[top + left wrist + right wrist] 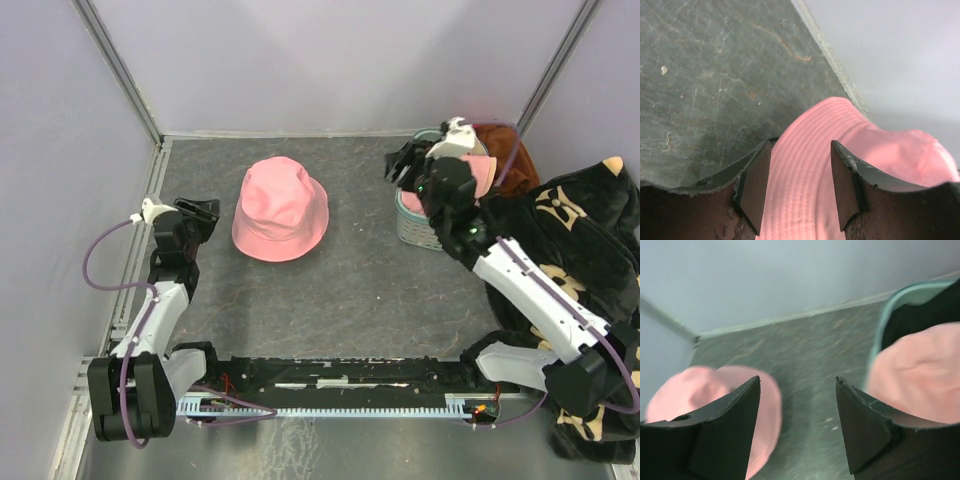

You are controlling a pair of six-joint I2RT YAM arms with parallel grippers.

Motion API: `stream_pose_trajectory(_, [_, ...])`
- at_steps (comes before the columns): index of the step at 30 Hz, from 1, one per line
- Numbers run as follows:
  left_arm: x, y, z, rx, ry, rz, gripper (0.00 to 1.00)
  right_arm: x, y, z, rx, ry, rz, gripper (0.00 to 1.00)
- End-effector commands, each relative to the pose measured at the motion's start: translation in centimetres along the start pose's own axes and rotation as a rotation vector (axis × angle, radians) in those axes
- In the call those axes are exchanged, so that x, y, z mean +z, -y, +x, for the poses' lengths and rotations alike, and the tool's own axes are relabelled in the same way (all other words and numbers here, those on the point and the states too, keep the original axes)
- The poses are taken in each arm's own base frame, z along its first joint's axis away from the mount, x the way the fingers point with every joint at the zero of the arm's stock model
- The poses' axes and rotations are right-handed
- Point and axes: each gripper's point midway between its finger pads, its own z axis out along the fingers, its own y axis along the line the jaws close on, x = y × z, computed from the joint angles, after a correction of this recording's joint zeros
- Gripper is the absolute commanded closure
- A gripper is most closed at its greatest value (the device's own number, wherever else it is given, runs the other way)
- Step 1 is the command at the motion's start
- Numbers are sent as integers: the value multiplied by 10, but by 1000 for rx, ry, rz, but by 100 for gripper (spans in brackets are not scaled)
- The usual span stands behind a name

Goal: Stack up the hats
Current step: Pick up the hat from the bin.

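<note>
The left gripper (197, 212) is apart and empty, just left of the pink hat (280, 208) on the bench (340, 290). The right gripper (797, 382) is apart too, apparently empty, by the teal basket (880, 325) far right.

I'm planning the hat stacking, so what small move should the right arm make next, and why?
Probably shift the right gripper rightward and down over the pink hat in the teal basket. Its jaws stand open and empty, aimed at the table beside the basket, while the other pink hat lies alone, with nothing stacked on it.
</note>
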Motion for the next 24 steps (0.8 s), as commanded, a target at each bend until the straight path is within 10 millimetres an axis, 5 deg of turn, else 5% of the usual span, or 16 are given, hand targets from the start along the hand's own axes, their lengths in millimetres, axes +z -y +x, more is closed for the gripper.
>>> stream_pose_trajectory(1, [-15, 36, -36, 99, 91, 69, 42, -7, 64, -21, -214, -65, 206, 30])
stream_pose_trajectory(5, [-33, 74, -58, 171, 141, 156, 41, -11, 94, -35, -218, -39, 293, 29])
stream_pose_trajectory(10, [-55, 165, -52, 331, 127, 371, 41, -14, 131, -44, -156, -4, 379, 29])
stream_pose_trajectory(17, [-72, 303, 45, 614, -48, 654, 40, -23, 185, -54, -69, 11, 533, 27])
stream_pose_trajectory(20, [-67, 337, 106, 705, -168, 730, 40, -32, 211, -58, 9, 52, 595, 27])
stream_pose_trajectory(24, [-50, 358, 184, 802, -305, 752, 39, -40, 239, -56, 119, 104, 643, 26])
